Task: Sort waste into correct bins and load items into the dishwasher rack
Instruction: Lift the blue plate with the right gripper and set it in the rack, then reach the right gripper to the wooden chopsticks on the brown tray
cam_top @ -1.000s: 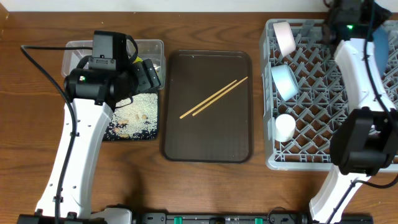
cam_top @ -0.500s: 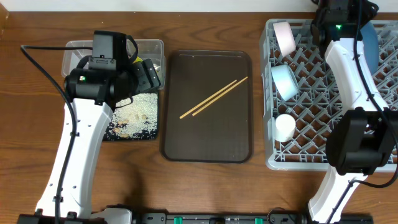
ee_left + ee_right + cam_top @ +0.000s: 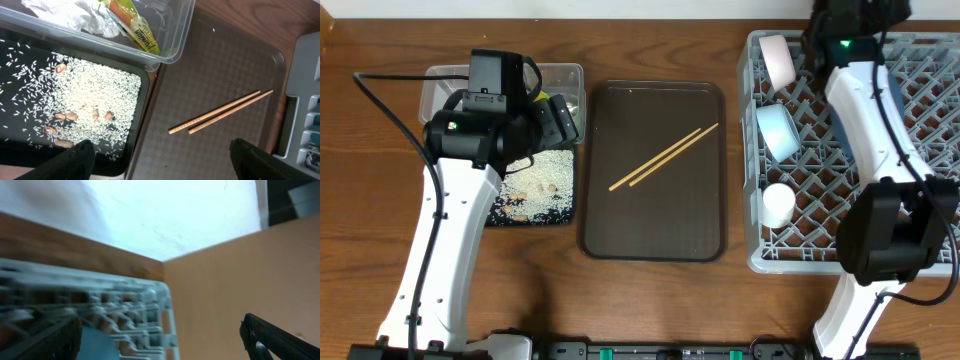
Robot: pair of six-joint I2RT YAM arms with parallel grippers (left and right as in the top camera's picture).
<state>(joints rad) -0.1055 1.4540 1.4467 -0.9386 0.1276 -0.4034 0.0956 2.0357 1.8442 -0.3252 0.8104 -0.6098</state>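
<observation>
Wooden tabletop (image 3: 650, 300) carries everything you see. Nearest to you, in the near left corner of the grey dishwasher rack (image 3: 800, 264) on the right side of the tabletop, the small white cup (image 3: 778, 204) stands. On the left side lies the shallow black tray (image 3: 498, 214), with the white rice scraps (image 3: 545, 180) and some brown bits spread inside it. The brown serving tray (image 3: 650, 225) lies in the middle of the tabletop, and the two chopsticks (image 3: 665, 157) lie on it side by side, slanting toward its far right corner. A little farther, along the left edge of the rack, the light blue bowl (image 3: 778, 130) stands on its edge, and the cream bowl (image 3: 778, 58) is behind it near the far left corner. Your left gripper (image 3: 160, 160) hovers above the place where the black tray meets the clear tub (image 3: 175, 30); its fingers are spread wide and grasp nothing. Inside the tub lie the crumpled tissue (image 3: 75, 15) and the yellow-green wrapper (image 3: 132, 25). Farthest, at the far edge of the rack, your right gripper (image 3: 160, 340) is released, fingers wide apart and empty; its view is blurred.
</observation>
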